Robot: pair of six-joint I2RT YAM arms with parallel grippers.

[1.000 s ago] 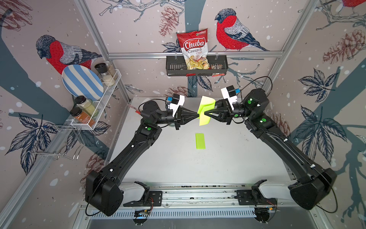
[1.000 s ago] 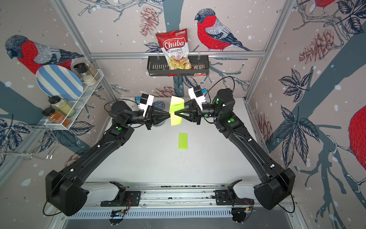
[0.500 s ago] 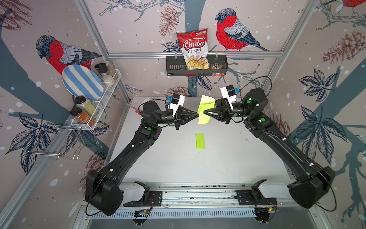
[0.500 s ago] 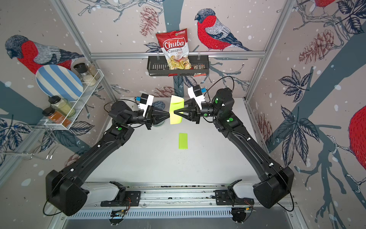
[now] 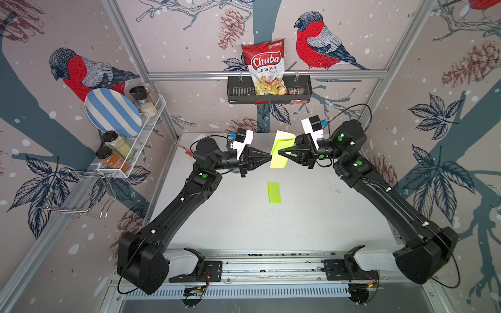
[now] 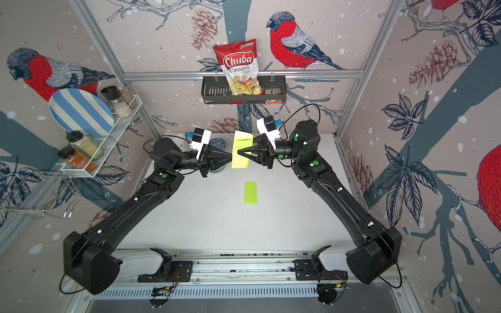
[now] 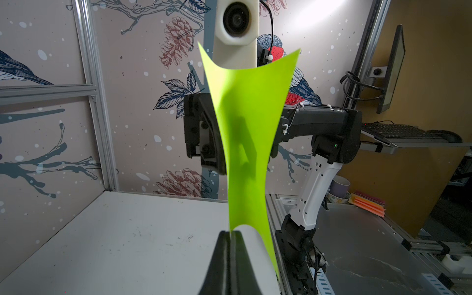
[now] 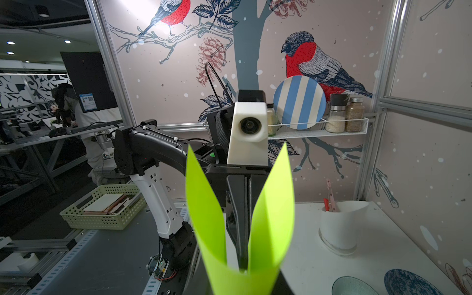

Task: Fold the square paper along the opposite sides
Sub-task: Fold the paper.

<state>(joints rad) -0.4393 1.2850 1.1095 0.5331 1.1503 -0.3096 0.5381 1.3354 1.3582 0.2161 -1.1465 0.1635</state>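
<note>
The square paper (image 5: 279, 162) is lime green and hangs in the air above the back of the table (image 5: 271, 230), bent into a U. My left gripper (image 5: 270, 157) is shut on one edge of it; in the left wrist view the sheet (image 7: 247, 122) rises straight out of the closed tips (image 7: 231, 232). My right gripper (image 5: 279, 154) faces it from the opposite side, its fingers a little apart on either side of the bend. In the right wrist view the paper (image 8: 270, 224) fills that gap and hides the tips. Both top views show the same hold (image 6: 240, 162).
A folded lime-green strip (image 5: 273, 192) lies flat mid-table below the grippers. A white cup (image 8: 339, 227) and patterned bowls (image 8: 411, 281) stand at the table's back left. A wire rack (image 5: 130, 141) with jars hangs on the left wall, a black basket (image 5: 268, 93) on the back wall.
The right jaws have narrowed slightly around the paper's bend. Both arms and the paper have stayed almost where they were.
</note>
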